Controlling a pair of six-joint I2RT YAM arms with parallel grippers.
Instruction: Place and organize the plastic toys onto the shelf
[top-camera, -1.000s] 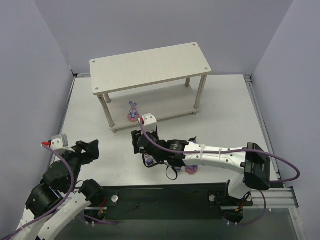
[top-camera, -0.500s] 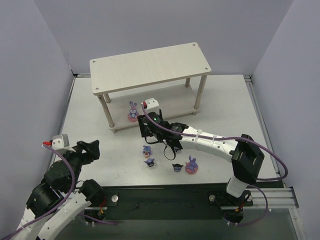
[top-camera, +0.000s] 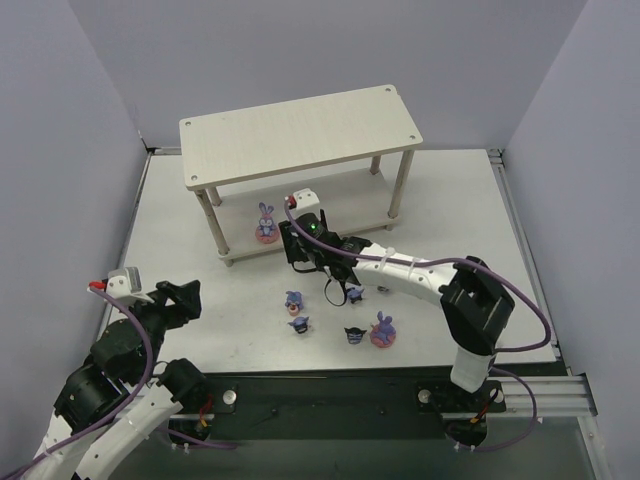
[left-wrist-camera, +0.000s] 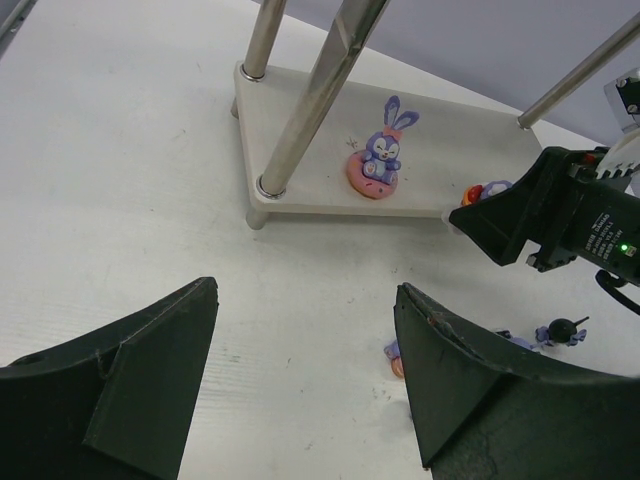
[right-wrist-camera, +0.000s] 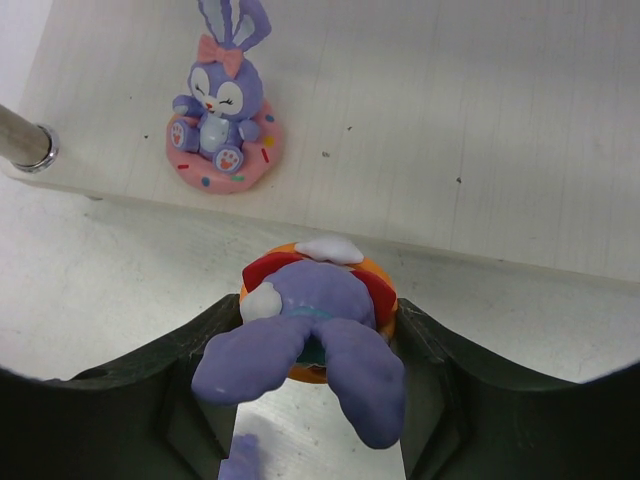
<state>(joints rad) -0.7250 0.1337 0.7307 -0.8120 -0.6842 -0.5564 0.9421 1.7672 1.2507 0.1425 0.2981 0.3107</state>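
The left hand (top-camera: 178, 298) hovered over the near left of the counter (top-camera: 450, 210), jaws spread wide with nothing between them. Its own camera cut both fingers off at the bottom edge. At about 1 o'clock from it stood the shelf (top-camera: 300, 135), whose top board hid little of the lower tier from above. A seated bunny (top-camera: 265, 222) on a pink base rested near the lower board's left front corner. At 4 o'clock from it, the right hand (top-camera: 297, 250) was clamped on a second bunny (right-wrist-camera: 315, 300) with an orange base, just before the lower board's front edge. That bunny's face was turned away from the wrist camera, and overhead the hand covered it entirely. It was held clear of the counter. At 6 o'clock from the right hand lay the loose toys (top-camera: 382, 330), too small to count surely. The counter was white, and pale lilac walls (top-camera: 60, 120) enclosed it.
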